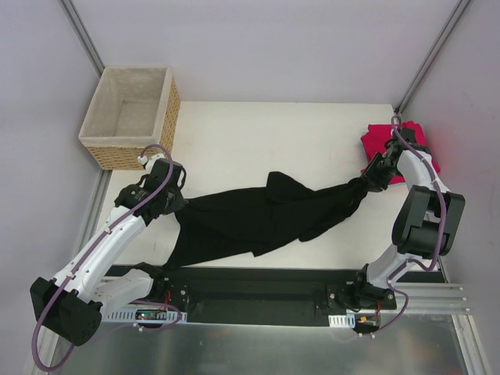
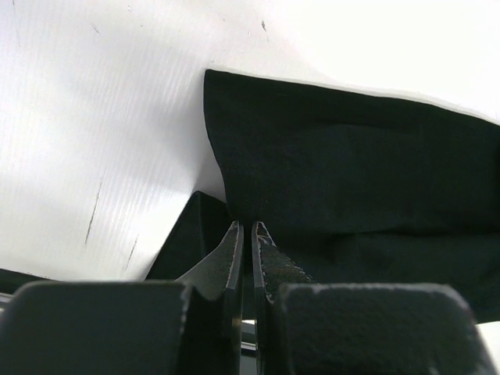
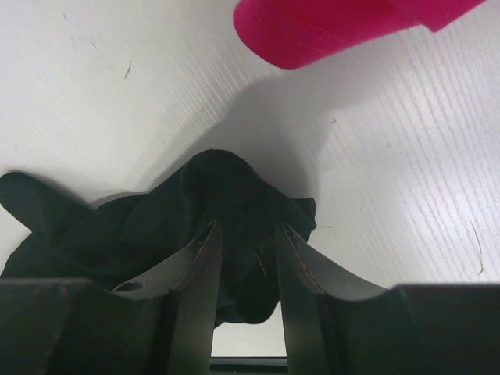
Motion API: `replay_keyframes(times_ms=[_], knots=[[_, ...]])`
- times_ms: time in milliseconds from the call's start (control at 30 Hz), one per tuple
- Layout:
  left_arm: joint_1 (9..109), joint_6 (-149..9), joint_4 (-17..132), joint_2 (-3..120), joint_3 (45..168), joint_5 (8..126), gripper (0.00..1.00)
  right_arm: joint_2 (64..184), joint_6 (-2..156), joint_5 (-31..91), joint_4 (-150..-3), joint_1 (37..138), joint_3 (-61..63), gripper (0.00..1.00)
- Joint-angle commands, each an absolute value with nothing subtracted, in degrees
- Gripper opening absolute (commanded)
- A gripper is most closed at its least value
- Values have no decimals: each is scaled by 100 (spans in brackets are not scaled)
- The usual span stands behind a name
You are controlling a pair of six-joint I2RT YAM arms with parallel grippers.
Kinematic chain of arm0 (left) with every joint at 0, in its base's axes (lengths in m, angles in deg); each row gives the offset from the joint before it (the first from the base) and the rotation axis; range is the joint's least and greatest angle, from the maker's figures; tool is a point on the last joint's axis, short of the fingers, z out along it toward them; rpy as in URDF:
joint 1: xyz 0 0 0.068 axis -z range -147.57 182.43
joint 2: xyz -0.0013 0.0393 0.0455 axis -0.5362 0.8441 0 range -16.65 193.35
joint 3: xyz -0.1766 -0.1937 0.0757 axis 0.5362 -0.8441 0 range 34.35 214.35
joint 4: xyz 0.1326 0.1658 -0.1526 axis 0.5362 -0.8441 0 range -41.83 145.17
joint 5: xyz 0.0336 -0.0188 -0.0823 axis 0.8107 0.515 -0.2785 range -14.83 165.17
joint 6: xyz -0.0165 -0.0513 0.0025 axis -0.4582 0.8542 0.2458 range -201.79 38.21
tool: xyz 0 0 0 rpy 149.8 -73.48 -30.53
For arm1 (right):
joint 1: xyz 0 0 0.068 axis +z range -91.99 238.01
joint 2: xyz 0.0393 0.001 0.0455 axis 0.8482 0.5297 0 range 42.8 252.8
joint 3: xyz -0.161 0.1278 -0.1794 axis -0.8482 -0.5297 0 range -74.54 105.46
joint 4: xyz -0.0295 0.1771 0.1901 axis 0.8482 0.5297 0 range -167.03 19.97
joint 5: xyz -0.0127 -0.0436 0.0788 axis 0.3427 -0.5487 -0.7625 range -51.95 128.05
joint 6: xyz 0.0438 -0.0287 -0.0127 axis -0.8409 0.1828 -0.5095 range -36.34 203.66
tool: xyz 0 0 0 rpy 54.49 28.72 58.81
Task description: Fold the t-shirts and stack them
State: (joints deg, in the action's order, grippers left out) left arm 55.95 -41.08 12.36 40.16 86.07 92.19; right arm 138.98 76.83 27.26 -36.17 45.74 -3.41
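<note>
Left hand (image 1: 166, 200), centre left: fingers pressed together, pinching an edge of the black t-shirt (image 1: 258, 215). Right hand (image 1: 373, 178), centre right: closing on the shirt's bunched opposite end. The shirt stretches between them across the white surface (image 1: 258, 141). Red t-shirt (image 1: 381, 141) lies upper right, just beside the right hand. Wicker basket (image 1: 129, 117) stands at the surface's upper-left corner. Pale walls (image 1: 273, 47) enclose the area.

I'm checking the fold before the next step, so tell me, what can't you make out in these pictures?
- Red shirt: top view, the right arm crosses it; right wrist view, the top edge cuts it off. Its fold cannot be judged.
- Black shirt: bunched and twisted, so which side faces up is unclear in every view.
- Left gripper: in the left wrist view its own fingers hide how much cloth is pinched.
</note>
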Motion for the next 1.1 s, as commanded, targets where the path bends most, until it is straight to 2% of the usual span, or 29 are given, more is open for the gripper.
replay_keyframes(times_ms=[0, 500, 600, 700, 733, 867, 1067], knots=[[5545, -4154, 1175, 3968, 8602, 9240, 0, 13790, 7628, 2654, -3660, 4615, -54, 36], [5545, -4259, 1140, 3916, 8620, 9257, 0, 14212, 7400, 2091, -4301, 4782, -124, 34], [5545, -4294, 1114, 3916, 8638, 9257, 0, 14282, 7338, 1986, -4424, 4808, -124, 27], [5545, -4303, 1096, 3907, 8646, 9266, 0, 14309, 7294, 1889, -4460, 4826, -80, 5], [5545, -4303, 1087, 3907, 8655, 9275, 0, 14300, 7294, 1872, -4469, 4843, -54, 1], [5545, -4286, 1070, 3889, 8682, 9328, 0, 14098, 7294, 1836, -4434, 4878, -10, 1], [5536, -4443, 929, 3793, 9199, 9933, 0, 12931, 7522, 2257, -4100, 4878, 454, 1]])
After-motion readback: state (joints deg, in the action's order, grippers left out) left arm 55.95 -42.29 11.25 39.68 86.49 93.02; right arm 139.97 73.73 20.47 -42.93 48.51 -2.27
